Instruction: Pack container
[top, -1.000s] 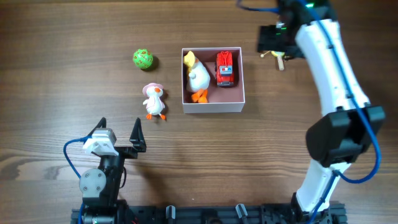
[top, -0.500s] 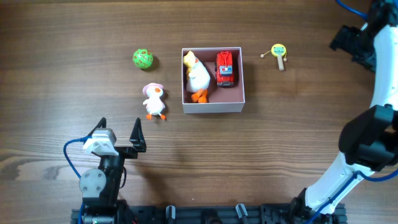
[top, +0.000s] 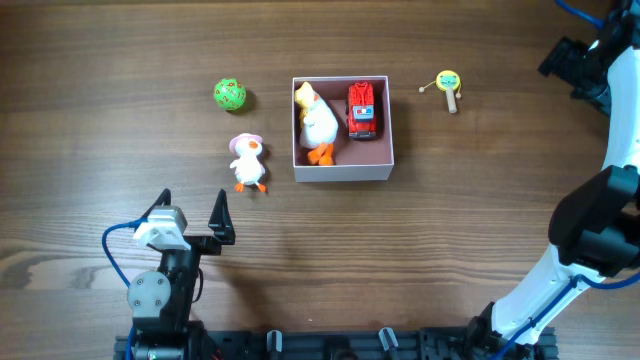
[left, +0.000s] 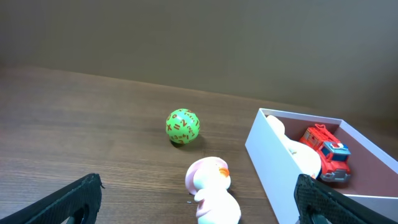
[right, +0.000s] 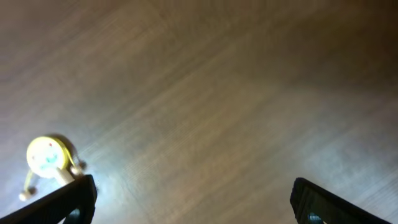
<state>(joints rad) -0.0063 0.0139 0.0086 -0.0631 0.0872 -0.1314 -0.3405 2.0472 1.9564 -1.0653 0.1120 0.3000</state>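
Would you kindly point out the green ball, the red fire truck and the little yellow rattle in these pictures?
green ball (top: 229, 95), overhead view, on the middle of the ball.
red fire truck (top: 361, 109), overhead view, on its roof.
yellow rattle (top: 448, 80), overhead view, on its round yellow head.

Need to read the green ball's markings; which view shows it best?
Left wrist: the green ball is close, its orange markings visible. Overhead shows it small, left of the container. Right wrist does not show it.
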